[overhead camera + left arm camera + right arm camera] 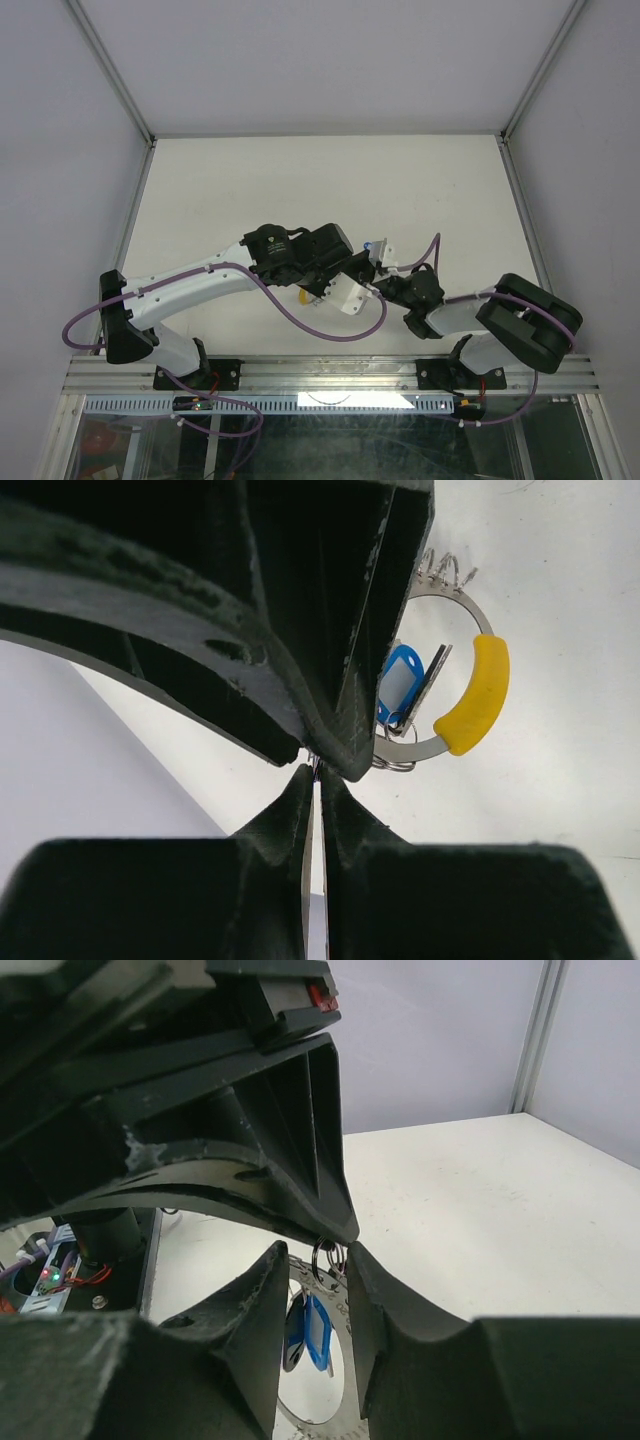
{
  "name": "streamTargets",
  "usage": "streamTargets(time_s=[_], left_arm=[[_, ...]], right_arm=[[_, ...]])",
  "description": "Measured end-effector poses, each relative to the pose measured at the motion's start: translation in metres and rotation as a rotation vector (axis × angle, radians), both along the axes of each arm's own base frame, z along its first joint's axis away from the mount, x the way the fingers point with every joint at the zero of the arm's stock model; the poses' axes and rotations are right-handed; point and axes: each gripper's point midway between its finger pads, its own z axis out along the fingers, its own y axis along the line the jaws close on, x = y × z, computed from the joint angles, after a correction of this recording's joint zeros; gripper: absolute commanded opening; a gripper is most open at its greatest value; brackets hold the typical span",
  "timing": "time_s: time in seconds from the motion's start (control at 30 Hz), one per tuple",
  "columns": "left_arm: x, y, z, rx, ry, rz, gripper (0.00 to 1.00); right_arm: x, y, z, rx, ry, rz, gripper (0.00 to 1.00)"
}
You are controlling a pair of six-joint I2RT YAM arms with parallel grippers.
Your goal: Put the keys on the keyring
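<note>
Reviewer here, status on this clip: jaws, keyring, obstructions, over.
Left gripper shut on the keyring edge. Right gripper jaws parted around a small wire loop, grip unclear. Blue-tagged key inside the ring. No obstruction seen.

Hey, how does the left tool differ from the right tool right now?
The left tool is shut tight; the right tool has its fingers standing apart. The left tool pinches the thin metal band of the keyring; the right tool has a small wire loop between its tips, grip unclear. Both are dark and meet tip to tip.
</note>
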Motion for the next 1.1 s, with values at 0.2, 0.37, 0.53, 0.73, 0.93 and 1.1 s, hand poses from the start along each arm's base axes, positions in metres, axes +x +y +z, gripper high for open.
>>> streamTargets(time_s=[0.2, 0.37, 0.53, 0.73, 0.93, 1.1], left_arm=[[-0.001, 0.0, 0.0, -0.003, 0.003, -0.002, 0.0], [-0.001, 0.0, 0.0, -0.003, 0.004, -0.003, 0.0], [-0.001, 0.0, 0.0, -0.002, 0.005, -0.003, 0.0], [-0.001, 0.001, 0.0, 0.0, 0.006, -0.002, 0.0], [-0.004, 0.003, 0.005, -0.029, 0.006, -0.003, 0.12], [-0.007, 0.002, 0.023, -0.129, -0.012, -0.002, 0.23]], right_arm=[[0.001, 0.002, -0.001, -0.003, 0.002, 0.001, 0.28], [0.002, 0.003, -0.006, -0.015, 0.01, 0.003, 0.22], [0.002, 0.003, -0.006, -0.014, 0.006, 0.004, 0.03], [0.001, 0.003, -0.006, -0.015, 0.002, 0.009, 0.0], [0.001, 0.003, -0.004, -0.012, -0.004, 0.008, 0.0], [0.0, 0.002, -0.005, -0.015, -0.007, 0.006, 0.0]])
